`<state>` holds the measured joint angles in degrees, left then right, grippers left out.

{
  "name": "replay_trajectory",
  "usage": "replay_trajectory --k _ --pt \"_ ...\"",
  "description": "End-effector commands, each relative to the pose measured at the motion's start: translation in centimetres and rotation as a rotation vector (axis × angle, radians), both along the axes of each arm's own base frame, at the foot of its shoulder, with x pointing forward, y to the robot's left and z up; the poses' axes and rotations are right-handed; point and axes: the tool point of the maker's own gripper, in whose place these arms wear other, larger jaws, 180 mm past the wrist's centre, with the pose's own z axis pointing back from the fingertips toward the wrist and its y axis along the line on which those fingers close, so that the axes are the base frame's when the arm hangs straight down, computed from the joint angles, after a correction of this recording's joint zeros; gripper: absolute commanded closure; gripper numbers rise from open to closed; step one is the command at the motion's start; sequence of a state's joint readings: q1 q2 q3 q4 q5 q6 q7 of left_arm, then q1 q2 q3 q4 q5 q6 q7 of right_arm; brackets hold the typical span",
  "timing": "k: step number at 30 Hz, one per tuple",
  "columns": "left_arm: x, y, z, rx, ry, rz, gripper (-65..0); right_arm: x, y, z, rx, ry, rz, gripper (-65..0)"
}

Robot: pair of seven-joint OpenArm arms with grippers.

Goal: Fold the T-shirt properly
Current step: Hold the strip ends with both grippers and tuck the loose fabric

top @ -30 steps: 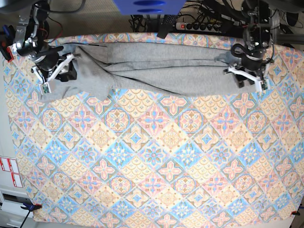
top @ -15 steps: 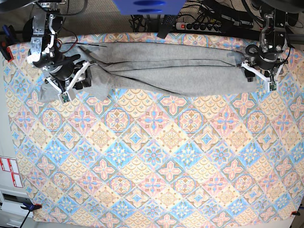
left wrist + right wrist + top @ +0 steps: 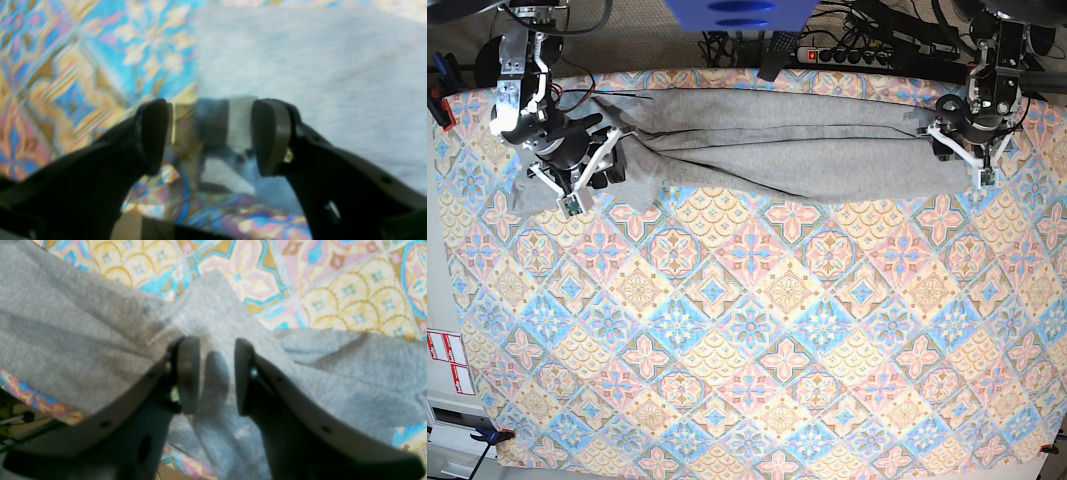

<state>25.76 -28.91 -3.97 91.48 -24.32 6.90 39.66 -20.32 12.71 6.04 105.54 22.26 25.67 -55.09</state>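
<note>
The T-shirt (image 3: pixel 767 145) lies along the far edge of the tablecloth (image 3: pixel 747 330) as a long, narrow grey band running side to side, with a loose sleeve or flap sagging off its end on the base view's left. You are mid-fold, in my judgement: the lengthwise fold is laid, and the ends are being sorted before the band gets folded across.

Your left gripper (image 3: pixel 210 136) sits at the band's other end with its fingers wide apart and nothing between them; the shirt's edge lies just beyond the pads (that view is blurred, so whether a pad brushes the cloth I cannot tell). It looks to have let go.

Your right gripper (image 3: pixel 217 375) is over the bunched end with its fingers partly closed, and only the grey fabric lying below shows through the gap. The pads pinch none of it.

Next, you probably want that loose flap tucked flat onto the band, then both ends gripped cleanly at the corners. Watch for dragging the top layer off the lower one.
</note>
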Motion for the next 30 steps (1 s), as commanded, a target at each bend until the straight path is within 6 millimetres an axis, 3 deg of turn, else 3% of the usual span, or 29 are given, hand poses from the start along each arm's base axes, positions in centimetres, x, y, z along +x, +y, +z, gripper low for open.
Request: replay_trajectory --k 1,7,12,19,21,24,30 --pt "0.9 -0.1 0.7 0.012 -0.026 -0.023 -40.8 0.7 -0.1 0.9 0.001 -0.04 0.005 -17.9" --pt "1.4 -2.1 0.0 -0.011 -0.016 -0.068 -40.8 0.6 0.0 0.9 0.003 -0.039 0.007 -17.9" --pt "-0.3 -2.4 -2.6 -0.03 0.056 -0.046 -40.5 0.7 -0.2 1.1 0.001 -0.045 0.004 -17.9" --pt "-0.9 -5.3 -3.8 -0.076 0.081 -0.082 -39.8 0.7 -0.1 1.2 0.001 -0.046 0.004 -17.9" --pt "-1.1 -6.2 -4.0 -0.088 0.09 -0.103 -34.6 0.7 -0.1 1.2 0.001 -0.048 0.006 -17.9" --pt "-1.3 -6.8 -4.2 -0.101 0.098 -0.115 -20.4 0.7 -0.1 1.2 0.0 -0.048 0.005 -17.9" --pt "0.0 -7.9 -3.0 -0.115 0.05 -0.14 -10.3 0.7 -0.2 1.2 -0.001 -0.047 0.004 -17.9"
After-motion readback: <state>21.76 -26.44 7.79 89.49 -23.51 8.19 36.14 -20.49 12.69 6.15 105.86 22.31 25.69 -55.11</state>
